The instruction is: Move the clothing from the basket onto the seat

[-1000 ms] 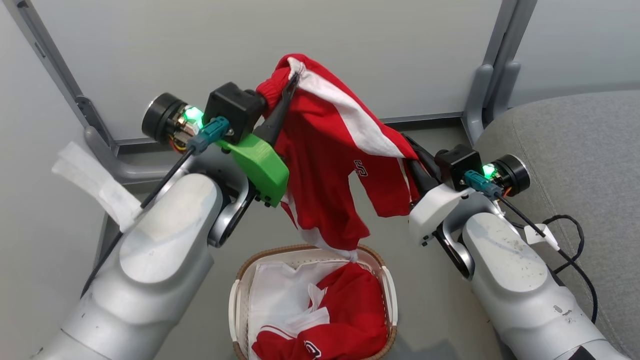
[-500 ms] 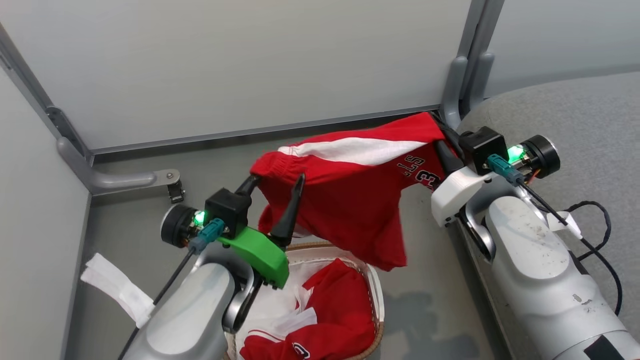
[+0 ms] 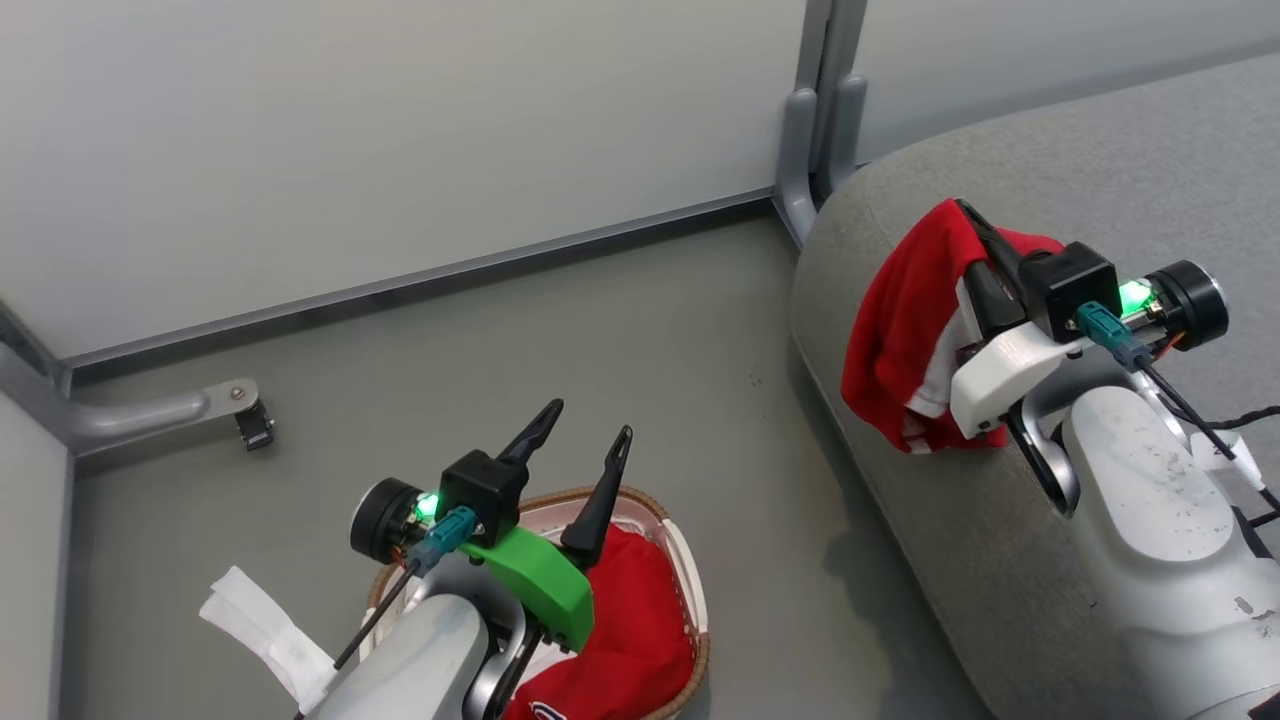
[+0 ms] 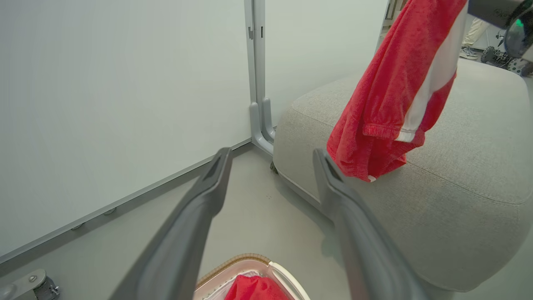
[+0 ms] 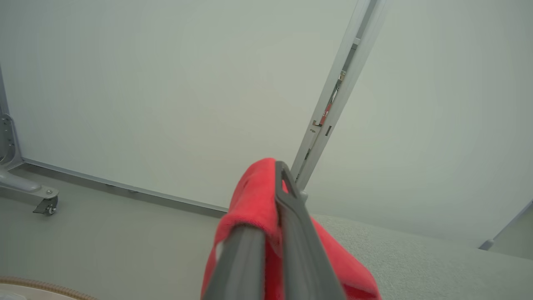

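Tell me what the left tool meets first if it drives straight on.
Probably the partition post at its foot, beside the seat; only floor lies before the open left tool. Depth is unclear: it may meet floor first.

Grey floor [image 3: 560,330], bearing the grey seat [image 3: 1000,560]. Left of the seat, well apart, stands the oval basket [image 3: 692,598]; farther left is a partition foot [image 3: 150,415] with a caster. A partition post [image 3: 800,150] stands just beside the seat's far corner. A red garment [image 3: 890,340] hangs, its lower end at the seat's top.
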You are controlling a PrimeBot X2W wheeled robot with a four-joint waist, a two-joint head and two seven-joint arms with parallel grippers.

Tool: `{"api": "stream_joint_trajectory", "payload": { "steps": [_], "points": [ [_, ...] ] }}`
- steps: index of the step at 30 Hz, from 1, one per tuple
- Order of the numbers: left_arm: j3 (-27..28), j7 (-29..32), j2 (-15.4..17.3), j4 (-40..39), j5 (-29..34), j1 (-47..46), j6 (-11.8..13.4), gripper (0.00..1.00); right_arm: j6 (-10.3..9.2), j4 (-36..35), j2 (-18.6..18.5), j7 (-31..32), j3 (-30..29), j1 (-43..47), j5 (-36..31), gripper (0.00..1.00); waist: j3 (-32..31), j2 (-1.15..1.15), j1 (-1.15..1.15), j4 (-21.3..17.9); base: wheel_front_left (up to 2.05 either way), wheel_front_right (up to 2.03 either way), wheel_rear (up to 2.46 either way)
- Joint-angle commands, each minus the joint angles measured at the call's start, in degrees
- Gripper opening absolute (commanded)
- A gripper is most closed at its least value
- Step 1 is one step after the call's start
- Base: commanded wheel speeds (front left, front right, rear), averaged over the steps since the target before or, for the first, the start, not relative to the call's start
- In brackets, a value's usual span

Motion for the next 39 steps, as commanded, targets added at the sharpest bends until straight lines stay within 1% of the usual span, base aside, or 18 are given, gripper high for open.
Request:
{"api": "stream_joint_trajectory", "payload": {
  "steps": [1,6,11,16,18,24,30,32,36,39],
  "points": [
    [-0.1,-0.3,-0.1,-0.2,0.7,1.1,-0.1,1.00,-0.06,-0.7,-0.4,-0.1,-0.4,0.8,0.3,0.00,1.0,0.00,0.00,-3.8,0.00,0.00,0.00],
    [0.0,-0.2,-0.6,-1.6,1.9,1.8,-0.3,1.00,-0.06,-2.5,-1.0,-0.1,-1.8,1.9,0.4,0.00,3.0,0.00,0.00,-8.1,0.00,0.00,0.00],
    [0.4,-0.2,-0.9,-2.2,2.8,1.1,-0.5,1.00,-0.06,-3.5,-0.6,-0.1,-2.6,2.6,0.6,0.00,5.2,0.00,0.00,-11.8,0.00,0.00,0.00],
    [0.6,-0.2,-1.0,-2.4,4.0,-0.3,-0.9,1.00,-0.06,-3.9,0.4,-0.1,-2.6,2.6,1.0,0.00,7.2,0.00,0.00,-14.3,0.00,0.00,0.00],
    [0.6,-0.2,-0.8,-2.5,4.4,-0.8,-1.0,1.00,-0.06,-4.0,0.5,-0.1,-2.8,2.3,1.2,0.00,8.0,0.00,0.00,-14.6,0.00,0.00,0.00],
    [0.6,-0.2,-0.5,-2.7,5.5,-2.9,-1.3,1.00,-0.06,-3.0,1.0,-0.1,-3.8,-0.2,2.0,0.00,11.2,0.00,0.00,-14.2,0.00,0.00,0.00],
    [0.9,-0.1,-0.3,-3.4,6.1,-6.0,-1.1,1.00,-0.06,1.5,0.1,-0.1,-4.8,-8.9,3.2,0.00,16.2,0.00,0.00,-12.4,0.00,0.00,0.00],
    [1.1,0.1,-0.1,-3.9,5.9,-6.9,-1.0,1.00,-0.06,3.5,-1.1,0.0,-5.7,-13.1,3.8,0.00,18.1,0.00,0.00,-11.4,0.00,0.00,0.00],
    [1.7,0.3,0.2,-5.8,6.0,-8.9,-0.5,1.00,-0.06,6.4,-5.4,1.1,-7.3,-22.8,3.1,0.00,22.5,0.00,0.00,-8.4,0.00,0.00,0.00],
    [2.0,0.6,0.2,-7.6,5.7,-9.5,-0.1,1.00,-0.06,7.5,-9.2,2.8,-10.3,-29.3,3.6,0.00,25.6,0.00,0.00,-5.8,0.00,0.00,0.00]
  ]
}}
